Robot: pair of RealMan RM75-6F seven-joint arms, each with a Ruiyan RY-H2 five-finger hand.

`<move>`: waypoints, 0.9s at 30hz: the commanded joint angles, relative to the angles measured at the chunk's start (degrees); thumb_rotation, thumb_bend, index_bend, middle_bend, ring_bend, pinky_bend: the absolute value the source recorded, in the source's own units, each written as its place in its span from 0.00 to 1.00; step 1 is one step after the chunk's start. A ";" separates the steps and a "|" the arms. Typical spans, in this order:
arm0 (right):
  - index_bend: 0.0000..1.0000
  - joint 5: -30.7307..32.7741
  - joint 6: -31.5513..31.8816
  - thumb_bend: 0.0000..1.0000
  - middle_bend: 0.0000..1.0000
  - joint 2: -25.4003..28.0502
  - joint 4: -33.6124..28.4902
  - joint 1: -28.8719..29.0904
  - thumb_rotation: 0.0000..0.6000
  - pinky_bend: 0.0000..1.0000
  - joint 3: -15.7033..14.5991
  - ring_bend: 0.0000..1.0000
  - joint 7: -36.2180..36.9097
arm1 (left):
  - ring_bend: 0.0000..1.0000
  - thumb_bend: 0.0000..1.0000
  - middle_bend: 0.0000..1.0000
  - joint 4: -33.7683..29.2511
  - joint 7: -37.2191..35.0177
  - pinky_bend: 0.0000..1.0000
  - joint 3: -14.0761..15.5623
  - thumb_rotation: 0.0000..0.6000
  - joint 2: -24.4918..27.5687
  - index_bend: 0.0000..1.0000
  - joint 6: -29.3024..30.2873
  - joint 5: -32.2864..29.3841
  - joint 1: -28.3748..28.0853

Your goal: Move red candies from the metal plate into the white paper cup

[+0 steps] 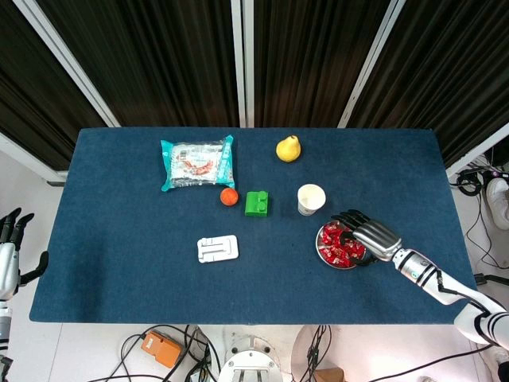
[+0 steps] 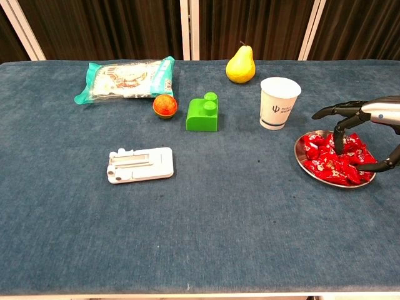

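1. Progress check: basically nothing moved yet, as far as I can tell. The plate [image 2: 302, 157] is piled with candies [image 2: 337, 159], and I can't see into the cup [image 2: 279, 103] from the chest view. From the head view the inside of the cup looks plain white, so I'd guess it's empty.

2. My right hand [image 2: 359, 122] hangs over the plate with the fingers [image 2: 338, 136] spread and pointing down into the pile. One fingertip looks like it's at the candies or just above them, hard to call. Nothing pinched, nothing held.

3. Left hand [image 1: 9, 251] is parked way off the left edge of the table [image 1: 119, 263], fingers apart, holding nothing. Only the head view catches it.

4. The cup stands upright just beside the plate, up and to the left of it, so the carry should be short once I've got a candy.

5. What's left: pretty much everything. Close on a candy, lift, go over the cup, drop, repeat. I'd say the wrappers will be slippery and I might grab a clump.

6. Other stuff on the table: pear [image 2: 240, 65], green block [image 2: 202, 114], orange ball [image 2: 165, 105], snack bag [image 2: 125, 78], white holder [image 2: 140, 165]. All well away from the plate.
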 commanded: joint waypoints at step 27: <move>0.65 1.49 -1.86 0.56 0.09 -0.33 -0.98 2.16 1.00 0.01 -2.76 0.01 -2.91 | 0.00 0.34 0.00 -0.17 -0.52 0.00 -0.64 1.00 -0.19 0.11 0.31 -0.90 0.19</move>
